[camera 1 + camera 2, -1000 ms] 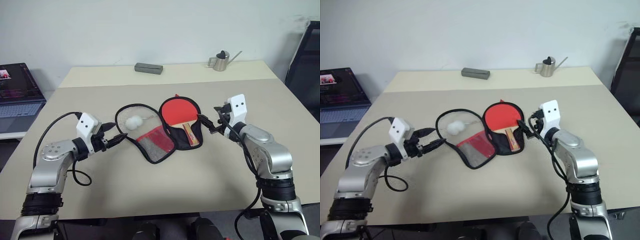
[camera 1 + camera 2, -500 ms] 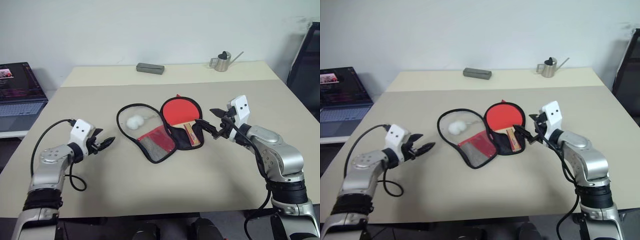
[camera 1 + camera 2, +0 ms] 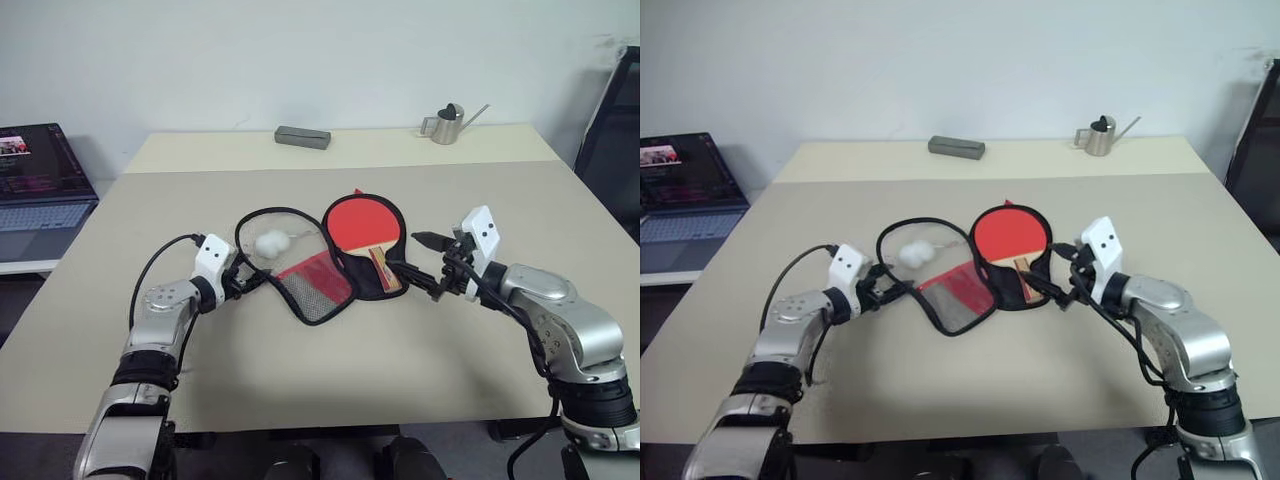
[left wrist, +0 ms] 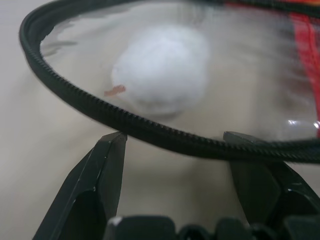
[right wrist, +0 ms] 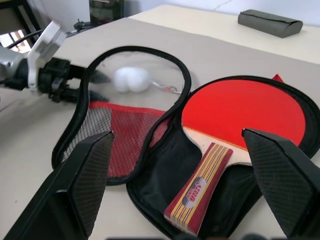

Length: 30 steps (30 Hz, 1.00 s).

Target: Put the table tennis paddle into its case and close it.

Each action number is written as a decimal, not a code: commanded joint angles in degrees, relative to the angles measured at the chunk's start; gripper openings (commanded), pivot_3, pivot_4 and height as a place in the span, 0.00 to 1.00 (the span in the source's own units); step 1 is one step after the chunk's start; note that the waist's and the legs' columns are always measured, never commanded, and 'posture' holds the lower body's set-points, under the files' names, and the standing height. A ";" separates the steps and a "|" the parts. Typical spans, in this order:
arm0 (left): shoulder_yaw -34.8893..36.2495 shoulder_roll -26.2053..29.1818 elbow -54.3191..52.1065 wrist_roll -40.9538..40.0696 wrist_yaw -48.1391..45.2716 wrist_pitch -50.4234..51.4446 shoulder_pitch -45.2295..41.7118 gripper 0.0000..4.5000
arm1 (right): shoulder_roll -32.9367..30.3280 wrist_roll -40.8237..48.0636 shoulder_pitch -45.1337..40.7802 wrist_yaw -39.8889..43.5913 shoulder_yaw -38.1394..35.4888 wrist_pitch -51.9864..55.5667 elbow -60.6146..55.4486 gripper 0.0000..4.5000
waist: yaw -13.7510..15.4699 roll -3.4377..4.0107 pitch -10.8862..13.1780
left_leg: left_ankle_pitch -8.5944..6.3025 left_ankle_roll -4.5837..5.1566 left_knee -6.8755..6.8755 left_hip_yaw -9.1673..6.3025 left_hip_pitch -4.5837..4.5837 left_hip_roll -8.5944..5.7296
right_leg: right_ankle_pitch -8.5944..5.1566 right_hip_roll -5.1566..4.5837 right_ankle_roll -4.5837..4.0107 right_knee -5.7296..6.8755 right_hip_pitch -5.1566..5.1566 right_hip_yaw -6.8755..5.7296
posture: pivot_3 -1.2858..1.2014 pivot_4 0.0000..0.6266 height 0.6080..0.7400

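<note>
the paddle (image 3: 362, 226) already lies in the right half of the open case (image 3: 300, 262) on the counter (image 3: 330, 360), and the left pincer (image 3: 252, 282) (jaws apart, astride the flap's zip rim) is nearer than the wide-open right pincer (image 3: 418, 262).

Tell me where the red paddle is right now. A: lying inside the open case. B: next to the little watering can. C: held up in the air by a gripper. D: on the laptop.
A: the table tennis paddle lies face up on the black lining of the open case, its striped handle pointing toward the case's narrow end, with no gripper holding it.
</note>
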 commanded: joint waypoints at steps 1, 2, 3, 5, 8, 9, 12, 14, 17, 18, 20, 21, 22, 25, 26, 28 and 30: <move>0.65 -1.74 0.60 -1.50 -1.39 -1.85 -5.17 0.75 | -0.53 0.99 -0.15 -0.29 -1.29 -1.00 -2.41 1.00 | 0.15 -0.01 0.01 | 0.00 0.00 0.11 -0.02 -0.06 0.00 | 0.01 0.00 0.01 0.00 0.00 -0.03 | 0.52 0.24 1.00; 0.68 -2.18 0.92 -1.57 -1.66 -1.99 -6.06 0.75 | -0.52 1.08 -0.08 -0.39 -1.35 -0.92 -2.56 1.00 | 0.19 -0.02 0.01 | -0.01 0.00 0.20 -0.05 -0.12 -0.01 | 0.03 0.00 0.02 0.00 0.00 -0.05 | 0.52 0.24 1.00; 0.51 -3.06 1.00 -1.81 -2.16 -1.94 -7.72 0.75 | -0.54 1.22 0.18 -0.52 -1.46 -0.77 -2.95 1.00 | 0.20 -0.02 0.01 | -0.01 0.00 0.26 -0.06 -0.16 -0.03 | 0.05 0.00 0.04 0.00 0.00 -0.05 | 0.52 0.24 1.00; 0.20 -4.57 0.97 -2.16 -3.21 -1.92 -10.50 0.75 | -0.58 1.48 0.70 -0.75 -1.70 -0.50 -3.71 1.00 | 0.27 -0.04 0.02 | -0.01 0.01 0.34 -0.05 -0.19 -0.04 | 0.08 0.00 0.08 -0.01 0.00 -0.05 | 0.52 0.24 1.00; -0.58 -7.42 0.60 -2.70 -5.41 -1.59 -15.06 0.75 | -0.78 2.16 1.66 -1.10 -2.44 0.05 -4.94 1.00 | 0.37 -0.08 0.03 | -0.01 0.01 0.41 -0.07 -0.23 -0.06 | 0.11 0.00 0.11 -0.01 0.01 -0.06 | 0.52 0.24 1.00; -0.86 -8.45 1.10 -2.66 -5.82 -1.63 -16.47 0.75 | -0.90 2.47 1.94 -1.20 -2.77 0.21 -5.26 1.00 | 0.37 -0.09 0.04 | -0.01 0.01 0.42 -0.07 -0.24 -0.07 | 0.11 0.00 0.12 -0.01 0.01 -0.06 | 0.52 0.24 1.00; -2.01 -11.41 3.65 -1.90 -6.91 -2.63 -20.08 0.75 | -1.13 3.71 2.54 -1.82 -3.75 0.82 -6.07 1.00 | 0.35 -0.13 0.05 | -0.01 0.01 0.43 -0.05 -0.24 -0.08 | 0.12 0.00 0.13 -0.02 0.02 -0.04 | 0.52 0.24 1.00; -2.80 -13.31 5.88 -1.29 -7.44 -3.72 -22.00 0.75 | -1.35 4.83 2.79 -2.04 -4.72 1.49 -6.46 1.00 | 0.19 -0.14 0.06 | -0.02 0.02 0.43 -0.02 -0.22 -0.07 | 0.12 0.00 0.14 -0.02 0.03 -0.03 | 0.52 0.24 1.00; -3.67 -16.73 10.98 -0.36 -7.00 -5.90 -25.10 0.75 | -2.00 7.51 3.35 -2.13 -7.35 3.19 -7.05 1.00 | 0.19 -0.17 0.08 | -0.02 0.03 0.43 -0.02 -0.21 -0.06 | 0.12 0.01 0.14 -0.01 0.03 -0.02 | 0.52 0.24 1.00; -3.83 -17.66 12.57 -0.06 -6.93 -6.62 -25.87 0.75 | -2.22 8.25 3.54 -2.24 -8.04 3.64 -7.30 1.00 | 0.22 -0.21 0.10 | -0.02 0.03 0.43 -0.03 -0.22 -0.06 | 0.12 0.02 0.14 -0.01 0.03 -0.03 | 0.52 0.24 1.00; -4.08 -18.99 15.39 0.62 -6.74 -8.13 -26.92 0.75 | -2.64 9.18 4.00 -2.67 -9.00 4.23 -7.64 1.00 | 0.19 -0.27 0.14 | -0.02 0.04 0.44 -0.03 -0.22 -0.07 | 0.12 0.01 0.14 -0.01 0.03 -0.03 | 0.52 0.24 1.00; -4.26 -19.59 16.80 1.11 -6.42 -8.99 -27.33 0.75 | -2.94 9.28 4.36 -2.92 -9.38 4.34 -7.74 1.00 | 0.19 -0.28 0.14 | -0.02 0.04 0.43 -0.01 -0.22 -0.07 | 0.12 0.01 0.14 -0.01 0.03 -0.02 | 0.52 0.24 1.00; -4.29 -20.38 18.21 1.41 -6.14 -9.64 -27.69 0.75 | -3.19 9.23 4.78 -3.25 -9.76 4.37 -7.74 1.00 | 0.20 -0.28 0.15 | -0.02 0.04 0.43 -0.01 -0.22 -0.07 | 0.12 0.01 0.14 -0.01 0.03 -0.02 | 0.52 0.24 1.00; -4.26 -21.98 21.46 2.26 -5.03 -11.51 -28.39 0.75 | -3.53 9.08 5.54 -4.51 -10.00 4.43 -7.52 1.00 | 0.25 -0.30 0.15 | -0.03 0.05 0.44 -0.01 -0.22 -0.07 | 0.12 0.01 0.14 -0.01 0.03 -0.02 | 0.52 0.24 1.00; -4.09 -22.22 22.13 2.39 -4.76 -11.92 -28.55 0.75 | -3.54 9.33 5.63 -4.82 -9.97 4.53 -7.45 1.00 | 0.24 -0.30 0.15 | -0.03 0.05 0.44 -0.01 -0.22 -0.07 | 0.13 0.01 0.14 -0.01 0.03 -0.02 | 0.52 0.24 1.00; -3.62 -22.26 22.64 2.30 -4.82 -12.44 -28.78 0.75 | -3.21 9.66 5.54 -5.95 -9.95 5.08 -7.00 1.00 | 0.21 -0.32 0.17 | -0.03 0.05 0.44 -0.01 -0.22 -0.07 | 0.13 0.01 0.14 0.00 0.03 -0.02 | 0.52 0.24 1.00; -2.98 -21.56 21.61 1.59 -5.81 -12.47 -28.78 0.75 | -2.26 10.06 4.68 -7.48 -10.21 5.81 -5.39 1.00 | 0.16 -0.32 0.17 | -0.03 0.05 0.44 -0.01 -0.22 -0.06 | 0.13 0.02 0.15 0.00 0.03 -0.01 | 0.52 0.24 1.00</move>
